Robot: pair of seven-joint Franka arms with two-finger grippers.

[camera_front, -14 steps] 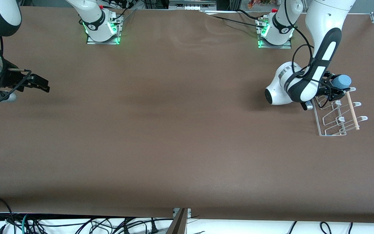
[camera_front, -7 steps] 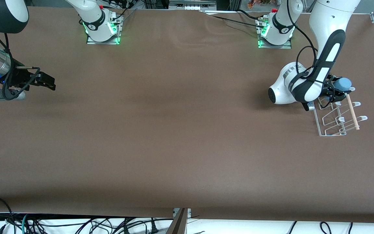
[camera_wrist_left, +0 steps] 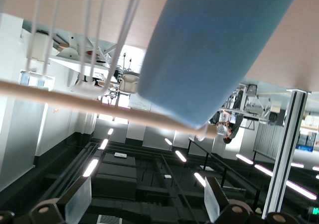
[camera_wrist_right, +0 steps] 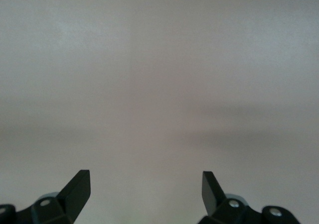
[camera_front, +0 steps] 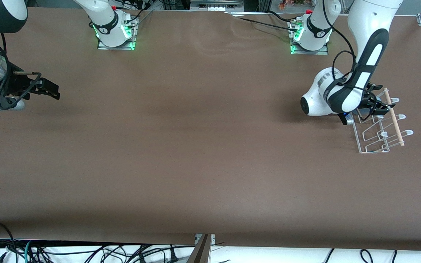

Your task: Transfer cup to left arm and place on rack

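Note:
The light-blue cup [camera_wrist_left: 219, 50] is large in the upper part of the left wrist view. It lies against the rack's wooden dowel [camera_wrist_left: 75, 102] and white wires [camera_wrist_left: 94, 35], clear of my fingers. In the front view the cup is hidden by the left arm. My left gripper [camera_front: 376, 106] is at the end of the white wire rack [camera_front: 378, 135] farthest from the front camera. It is open and empty [camera_wrist_left: 144, 201]. My right gripper [camera_front: 49, 89] waits at the right arm's end of the table. It is open and empty [camera_wrist_right: 144, 189], over bare brown tabletop.
The rack's dowel [camera_front: 393, 117] runs along its side toward the left arm's end of the table. The left arm's white elbow [camera_front: 314, 100] hangs low beside the rack. The two arm bases [camera_front: 115, 31] [camera_front: 309, 36] stand along the table edge farthest from the front camera.
The cup showed in the left gripper above the rack's end. Now it is out of the fingers and hidden in the front view. The right gripper has shifted slightly.

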